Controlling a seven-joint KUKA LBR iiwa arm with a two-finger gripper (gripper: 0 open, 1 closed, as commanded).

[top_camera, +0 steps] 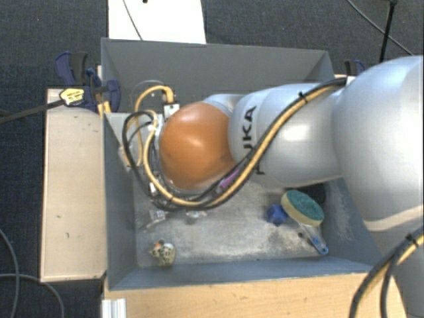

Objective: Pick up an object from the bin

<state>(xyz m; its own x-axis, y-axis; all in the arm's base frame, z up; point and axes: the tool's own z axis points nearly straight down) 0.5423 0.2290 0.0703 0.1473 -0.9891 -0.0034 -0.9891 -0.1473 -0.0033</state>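
Mottled lump [162, 252], small and roundish, lies alone close to the front wall of the bin [218, 273], toward its left corner. Around it the bin's grey metal bottom is scuffed and dusted pale. To the right, well apart from the lump, a brush [303, 207] with a round teal-and-yellow head and a blue handle rests near the right wall, with a small blue piece [275, 214] just beside its head. Behind the lump, what shows of the claw [158, 214] pokes out low under the orange cover [193, 144], near the left wall; whether it is apart or together I cannot tell. Black and yellow cables [142, 148] loop around the cover. The silver arm [298, 134] stretches across from the right. Beyond the back wall, dark carpet-like floor [40, 18] surrounds everything.
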